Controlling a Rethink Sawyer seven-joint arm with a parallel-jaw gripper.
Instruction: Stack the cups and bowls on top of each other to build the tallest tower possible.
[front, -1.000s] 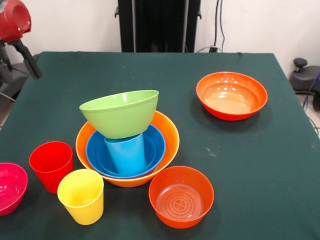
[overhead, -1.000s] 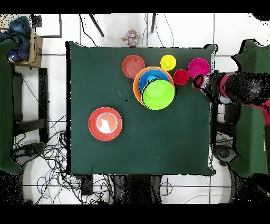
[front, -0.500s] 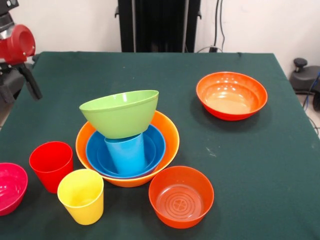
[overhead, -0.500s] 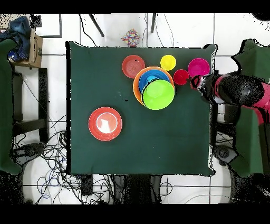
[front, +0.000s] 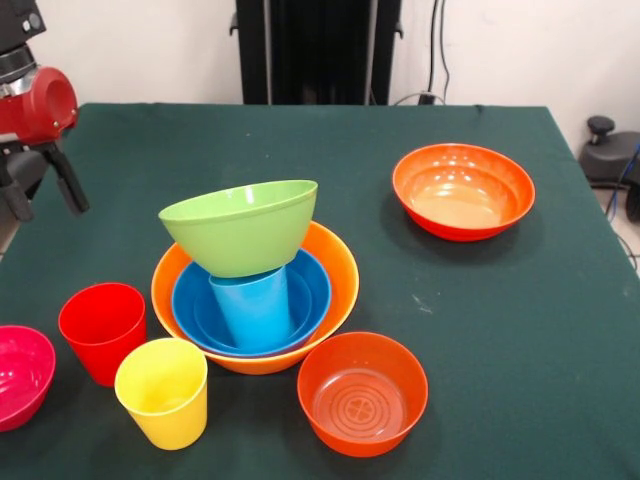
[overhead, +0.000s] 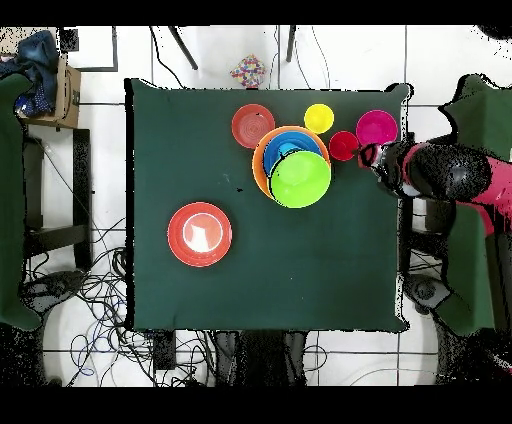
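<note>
The tower stands left of centre. Its base is the large pale orange bowl, holding a blue bowl. A light blue cup stands in that, with the lime green bowl tilted on top. Loose in front of it are a red cup, a yellow cup and a magenta bowl. One red-orange bowl sits near the tower, another far off. My gripper hangs open and empty above the table's left edge, behind the red cup.
The green cloth table ends just left of my gripper. A black device stands off the right edge. In the overhead view a cardboard box sits beside the table and cables cover the floor.
My gripper has come down and moved slightly inward over the table's edge, closer to the red cup and magenta bowl. Cups and bowls have not moved.
</note>
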